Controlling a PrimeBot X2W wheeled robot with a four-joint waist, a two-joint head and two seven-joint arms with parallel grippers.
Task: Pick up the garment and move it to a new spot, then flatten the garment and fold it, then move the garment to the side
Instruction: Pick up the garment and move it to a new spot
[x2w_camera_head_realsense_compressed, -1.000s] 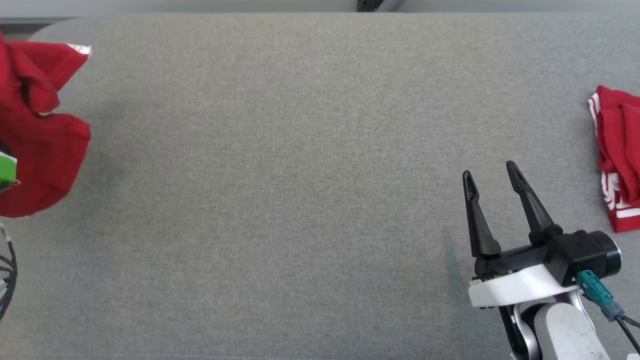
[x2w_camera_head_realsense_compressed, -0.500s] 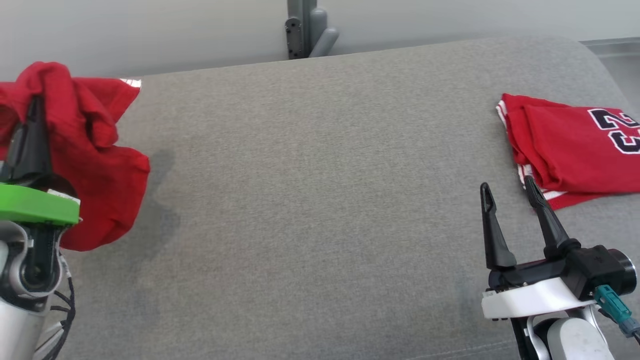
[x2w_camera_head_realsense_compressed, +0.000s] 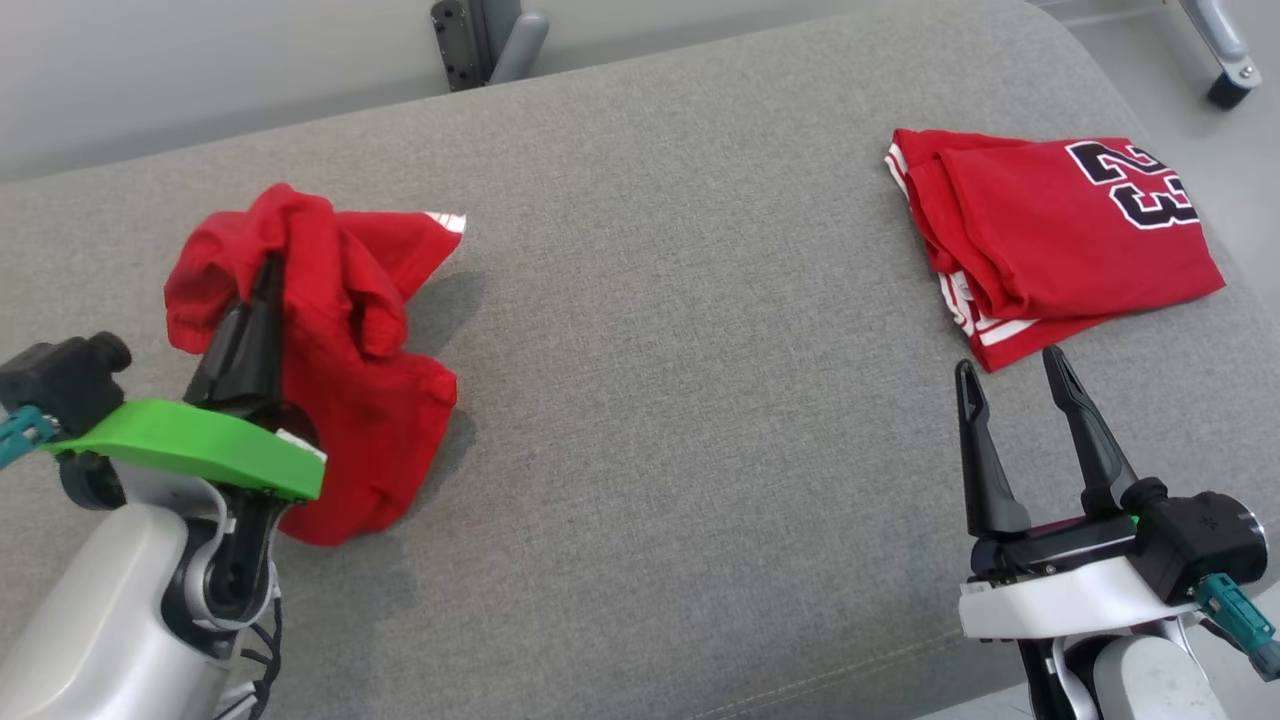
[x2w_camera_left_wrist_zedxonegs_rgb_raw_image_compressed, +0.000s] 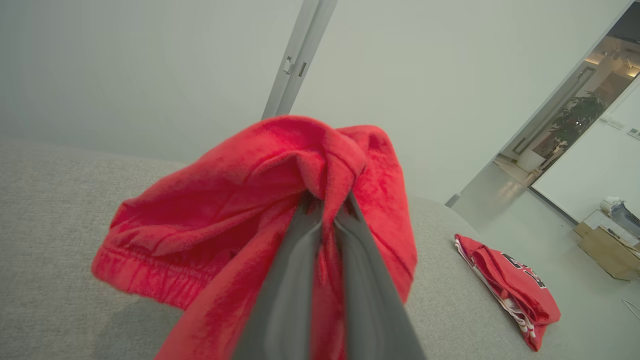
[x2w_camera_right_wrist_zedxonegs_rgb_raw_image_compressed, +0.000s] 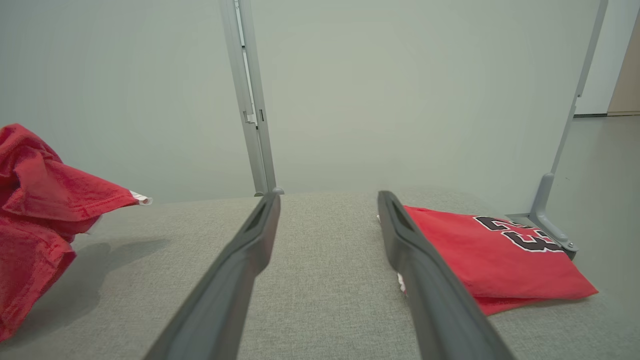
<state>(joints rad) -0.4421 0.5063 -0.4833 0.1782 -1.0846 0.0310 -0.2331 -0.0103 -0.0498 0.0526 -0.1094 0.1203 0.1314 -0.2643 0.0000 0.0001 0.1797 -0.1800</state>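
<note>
The garment (x2w_camera_head_realsense_compressed: 350, 400) is a crumpled red piece with a white-trimmed corner, bunched up at the left of the grey cushioned surface (x2w_camera_head_realsense_compressed: 680, 350). My left gripper (x2w_camera_head_realsense_compressed: 266, 272) is shut on its top fold and holds it up, and its lower folds hang down beside my green wrist plate. The left wrist view has the garment (x2w_camera_left_wrist_zedxonegs_rgb_raw_image_compressed: 225, 200) draped over my left gripper (x2w_camera_left_wrist_zedxonegs_rgb_raw_image_compressed: 327, 200). Low at the right, my right gripper (x2w_camera_head_realsense_compressed: 1008, 363) stands open and empty above the surface. From the right wrist, my right gripper (x2w_camera_right_wrist_zedxonegs_rgb_raw_image_compressed: 327, 196) points at bare fabric, with the garment (x2w_camera_right_wrist_zedxonegs_rgb_raw_image_compressed: 30, 200) far left.
A folded red jersey (x2w_camera_head_realsense_compressed: 1060, 230) numbered 23 lies at the far right of the surface, just beyond my right fingertips, with the jersey (x2w_camera_right_wrist_zedxonegs_rgb_raw_image_compressed: 480, 250) beside the right finger. A grey metal post (x2w_camera_head_realsense_compressed: 480, 40) stands behind the surface. A caster wheel (x2w_camera_head_realsense_compressed: 1225, 90) is on the floor, top right.
The head camera has turned, bringing my left arm and the whole folded jersey into view. The left gripper, still shut on the garment, now stands further in over the surface. The right gripper stays open.
</note>
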